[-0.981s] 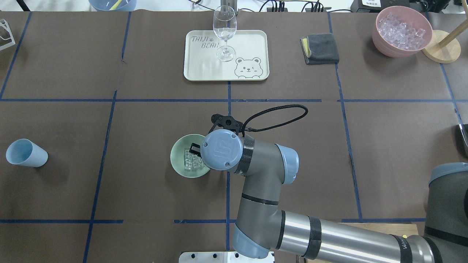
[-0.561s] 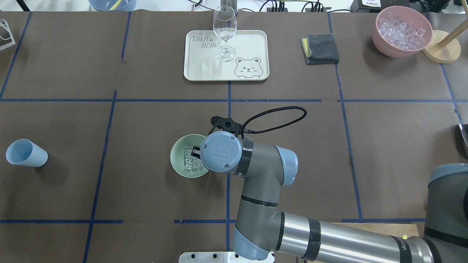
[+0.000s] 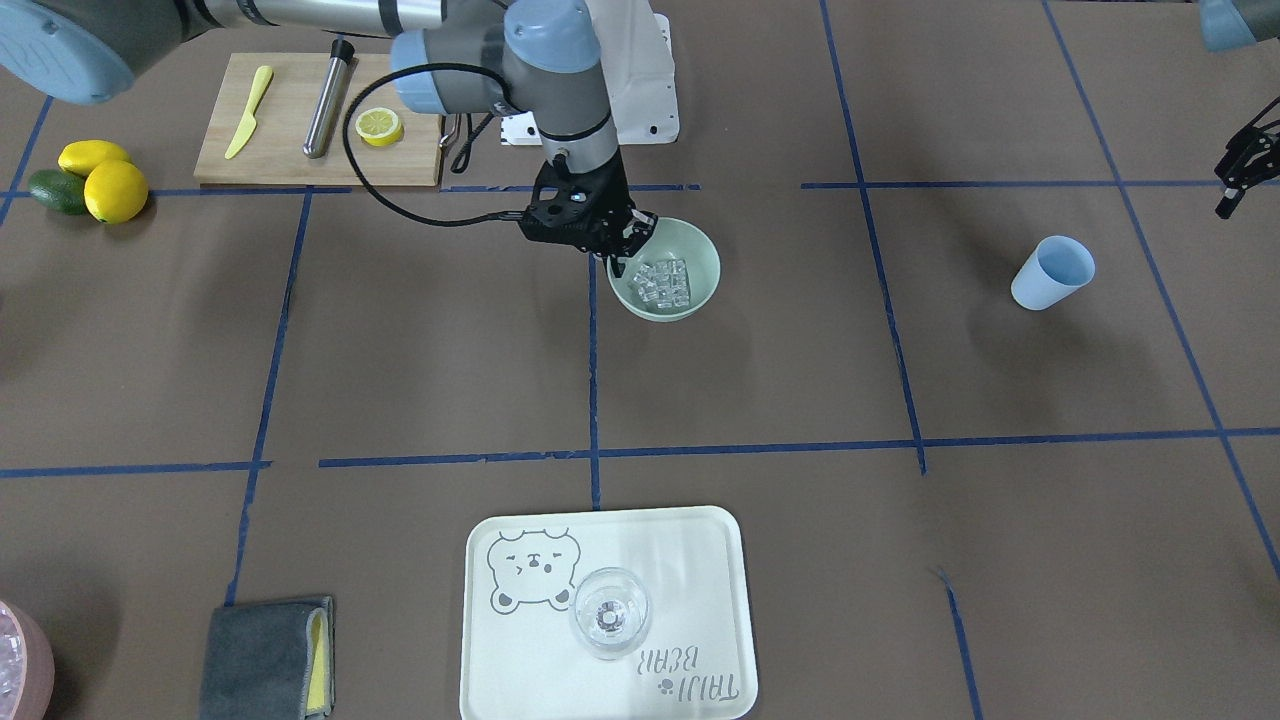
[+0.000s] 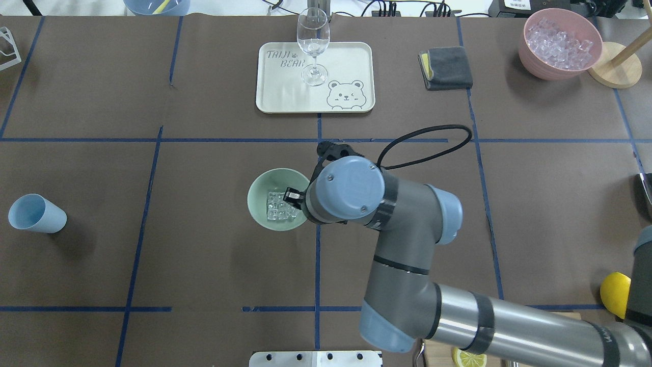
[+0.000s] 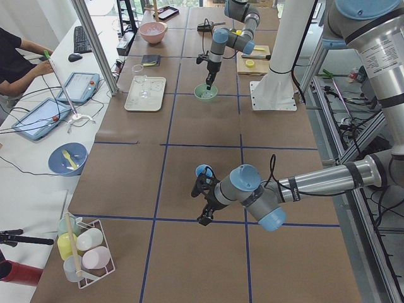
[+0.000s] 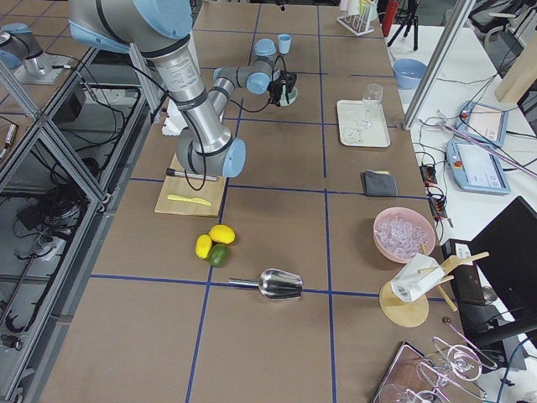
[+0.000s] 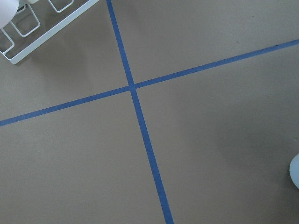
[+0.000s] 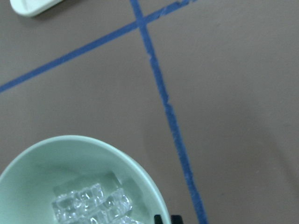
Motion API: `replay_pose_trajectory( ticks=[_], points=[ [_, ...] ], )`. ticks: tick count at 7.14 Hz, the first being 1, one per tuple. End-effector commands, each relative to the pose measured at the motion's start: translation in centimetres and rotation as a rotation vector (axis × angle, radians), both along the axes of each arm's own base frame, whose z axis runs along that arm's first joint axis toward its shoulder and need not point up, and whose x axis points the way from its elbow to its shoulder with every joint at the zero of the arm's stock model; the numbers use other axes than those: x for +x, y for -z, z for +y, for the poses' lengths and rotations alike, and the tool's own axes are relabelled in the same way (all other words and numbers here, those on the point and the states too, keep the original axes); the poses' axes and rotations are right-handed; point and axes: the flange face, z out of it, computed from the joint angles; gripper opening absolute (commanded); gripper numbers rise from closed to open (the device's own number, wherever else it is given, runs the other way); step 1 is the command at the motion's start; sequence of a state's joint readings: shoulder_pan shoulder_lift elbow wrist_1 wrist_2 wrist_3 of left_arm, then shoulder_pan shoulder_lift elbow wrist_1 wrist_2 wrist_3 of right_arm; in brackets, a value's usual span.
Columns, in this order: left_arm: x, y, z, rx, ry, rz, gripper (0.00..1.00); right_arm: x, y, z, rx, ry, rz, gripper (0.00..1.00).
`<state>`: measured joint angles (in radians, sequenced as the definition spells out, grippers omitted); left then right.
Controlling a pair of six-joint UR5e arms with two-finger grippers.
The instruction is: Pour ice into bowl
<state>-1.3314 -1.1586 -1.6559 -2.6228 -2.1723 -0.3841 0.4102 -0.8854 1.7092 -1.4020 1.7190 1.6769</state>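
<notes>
- my right gripper [image 3: 628, 250] is clamped on the rim of the bowl [image 3: 706, 282], on the edge nearest its own arm. one finger [image 4: 292, 195] sits inside the rim and the other outside, so the wall is pinched between them.
- the bowl is upright. i cannot tell whether it rests on the table [image 4: 102, 178] or is raised a little off it.
- the ice [image 3: 663, 281] lies clustered in the bottom of the bowl, just past the inside finger and close to it.
- on the right wrist camera the dark fingertips only peek in at the bottom edge. the bowl's rim curves down to meet them there, with the ice just to their left.
- my left gripper [image 3: 1232, 185] hangs over bare brown paper, well apart from the bowl. it is small in the front view, and its wrist camera shows mostly crossing blue tape lines [image 7: 133, 88], but the gripper is spread wide open.
- the blue cup [image 3: 1050, 273] stands upright near the left gripper, on the side toward the bowl.
- straight out beyond the right gripper, away from the robot, a tray [image 4: 351, 56] carries an upright wine glass [image 4: 313, 43].
- further out on the right gripper's side are a grey cloth [image 4: 448, 67] and a pink bowl [image 4: 540, 69] heaped with ice cubes.
</notes>
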Motion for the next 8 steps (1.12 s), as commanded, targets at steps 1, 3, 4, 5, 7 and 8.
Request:
replay_pose_trajectory(
  ticks=[1,3,4,5,7,8],
  points=[
    [0.1,0.8,-2.2,-0.126,-0.062,0.101,1.0,10.5,-4.3,-3.3,0.0,0.001,-0.018,0.0],
    [1.8,1.9,-3.0,-0.292,-0.181,0.259,1.0,17.4,-10.8,-4.5,0.086,0.07,0.073,0.0],
    [3.0,4.9,-6.4,-0.372,-0.194,0.282,1.0,20.4,-14.0,-5.5,0.096,0.104,0.112,0.0],
    [3.1,7.4,-7.6,-0.411,-0.168,0.244,1.0,24.1,-17.1,-6.2,0.127,0.149,0.148,0.0],
    [2.6,9.9,-11.9,-0.351,-0.089,0.051,1.0,28.7,-25.1,-4.0,0.182,0.229,0.185,0.0],
    [2.0,10.9,-14.2,-0.359,-0.122,-0.015,1.0,30.9,-28.7,-2.2,0.206,0.234,0.171,0.0]
  ],
)
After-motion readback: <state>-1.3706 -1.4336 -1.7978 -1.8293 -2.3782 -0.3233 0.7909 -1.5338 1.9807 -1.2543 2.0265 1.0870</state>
